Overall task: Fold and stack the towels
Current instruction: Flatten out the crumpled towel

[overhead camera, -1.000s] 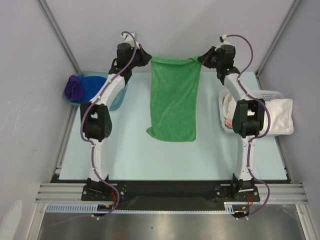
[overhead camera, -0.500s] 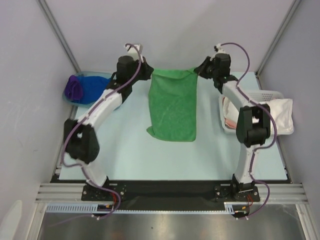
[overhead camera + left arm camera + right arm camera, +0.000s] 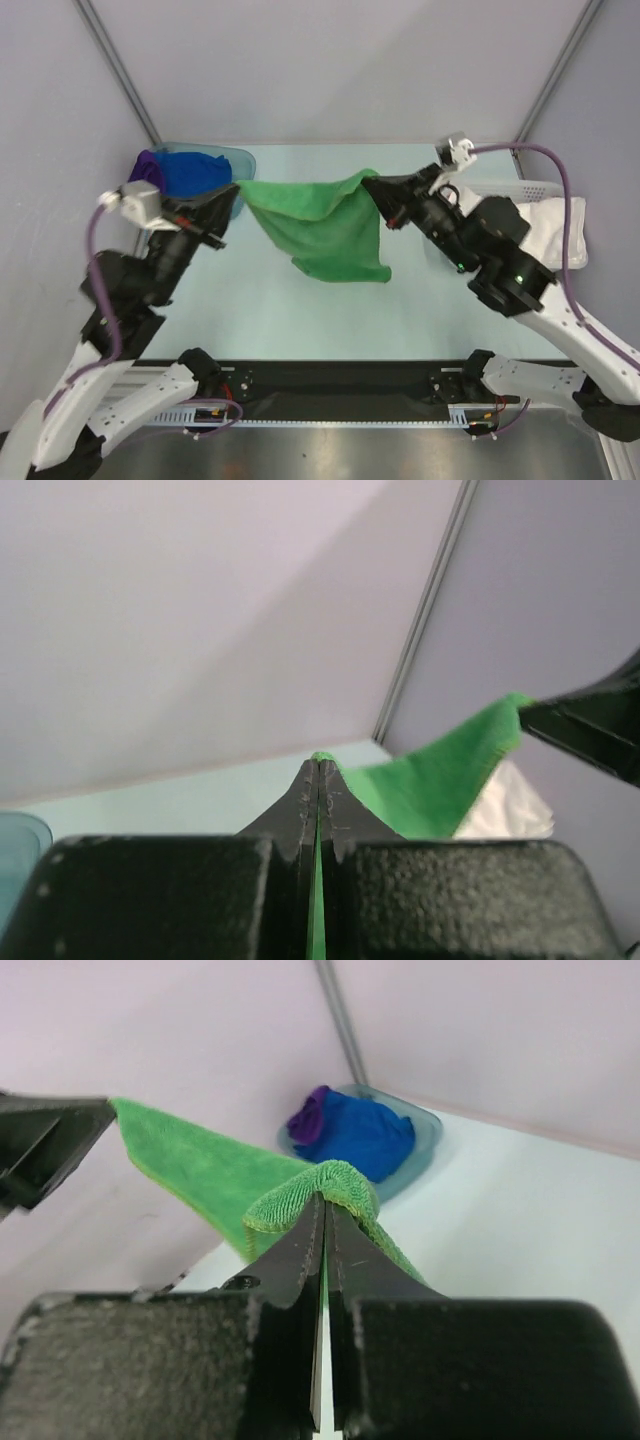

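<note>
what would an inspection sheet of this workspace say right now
surface: pale table, lower end of the green towel appears to rest on it
job's things: green towel stretched between both tools; blue towel and purple towel bunched in teal tub
clutter: white basket holding white cloth, right side
tools: left tool shut on one towel corner; right tool shut on the other
cables: purple cables looped along both arms, clear of the towel
surroundings: grey walls, metal frame posts; nothing else seen
</note>
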Controlling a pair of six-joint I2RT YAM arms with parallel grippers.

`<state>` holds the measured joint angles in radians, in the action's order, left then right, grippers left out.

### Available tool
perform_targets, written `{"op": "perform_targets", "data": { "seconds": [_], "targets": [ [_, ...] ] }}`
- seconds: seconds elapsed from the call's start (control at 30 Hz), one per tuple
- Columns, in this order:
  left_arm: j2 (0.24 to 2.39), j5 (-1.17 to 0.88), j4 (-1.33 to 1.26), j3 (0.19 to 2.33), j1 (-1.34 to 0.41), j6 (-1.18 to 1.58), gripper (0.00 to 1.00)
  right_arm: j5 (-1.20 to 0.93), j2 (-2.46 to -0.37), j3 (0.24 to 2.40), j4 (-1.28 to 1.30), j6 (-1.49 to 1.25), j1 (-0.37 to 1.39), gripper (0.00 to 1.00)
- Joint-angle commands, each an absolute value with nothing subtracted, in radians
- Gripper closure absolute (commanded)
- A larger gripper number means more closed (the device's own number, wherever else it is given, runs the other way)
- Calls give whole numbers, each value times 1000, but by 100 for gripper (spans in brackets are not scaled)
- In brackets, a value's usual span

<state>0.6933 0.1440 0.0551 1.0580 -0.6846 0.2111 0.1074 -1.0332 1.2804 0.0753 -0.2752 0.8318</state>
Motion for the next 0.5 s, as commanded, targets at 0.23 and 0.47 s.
{"op": "perform_targets", "data": {
  "seconds": [0.23,0.47],
  "targets": [
    [759,228,72,1186,-693,143,100,526,-1113,1425,100,-26,1071,100],
    [1123,-30,-118,1184,-436,293,100,121,-1337,1427,20,-216,637,100]
  ]
}}
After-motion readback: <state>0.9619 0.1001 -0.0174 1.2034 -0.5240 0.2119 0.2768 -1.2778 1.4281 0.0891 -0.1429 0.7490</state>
